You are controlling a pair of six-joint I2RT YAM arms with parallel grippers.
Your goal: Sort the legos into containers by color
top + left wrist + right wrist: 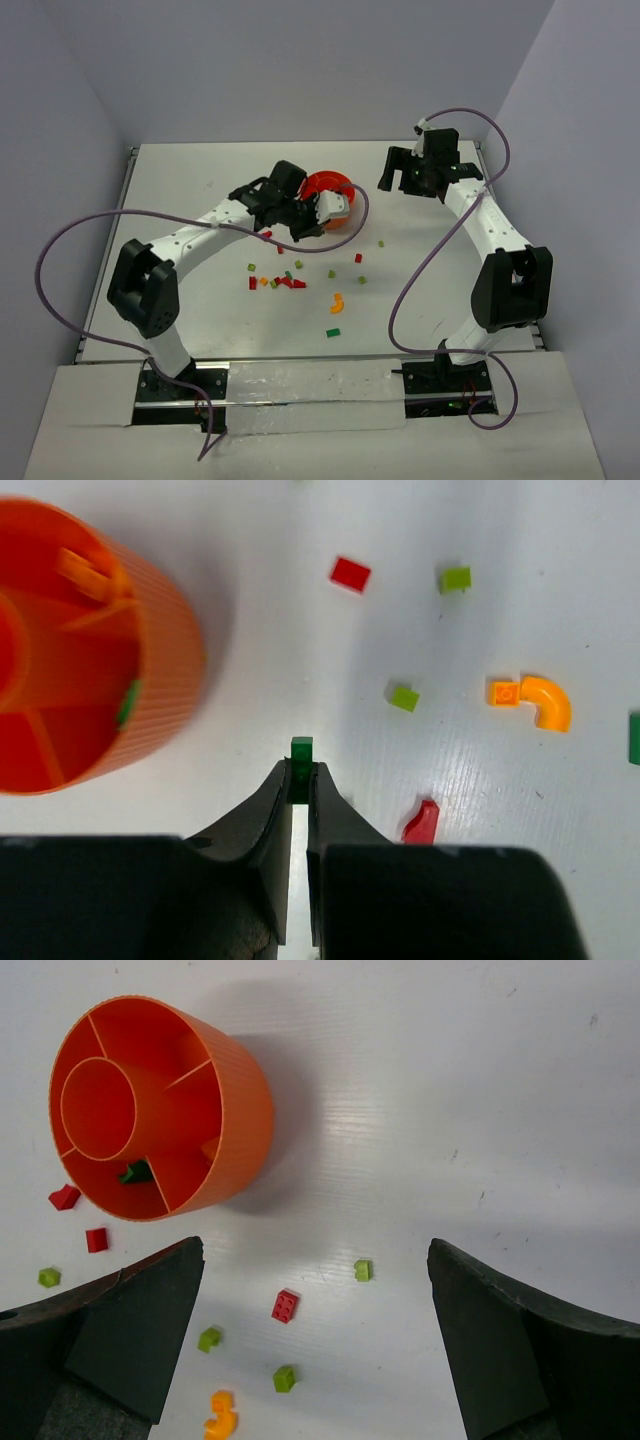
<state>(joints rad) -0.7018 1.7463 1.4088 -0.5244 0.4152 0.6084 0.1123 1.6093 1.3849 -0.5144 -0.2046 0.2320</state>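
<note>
My left gripper (301,782) is shut on a small dark green lego (301,752) that sticks out past its tips, just in front of the orange bowl (160,670). The bowl (332,182) has divided compartments around a central cup; one compartment holds a dark green piece (134,1172), another an orange piece (86,572). Loose legos lie on the white table: a red brick (285,1305), lime bits (363,1270), an orange curved piece (546,701) and a red cluster (290,283). My right gripper (315,1250) hangs open above the table right of the bowl, nothing between its fingers.
The white table is walled by grey panels at the back and both sides. A red piece (422,822) lies close beside my left fingers. Purple cables loop from both arms. A dark green brick (333,332) lies nearest the arm bases.
</note>
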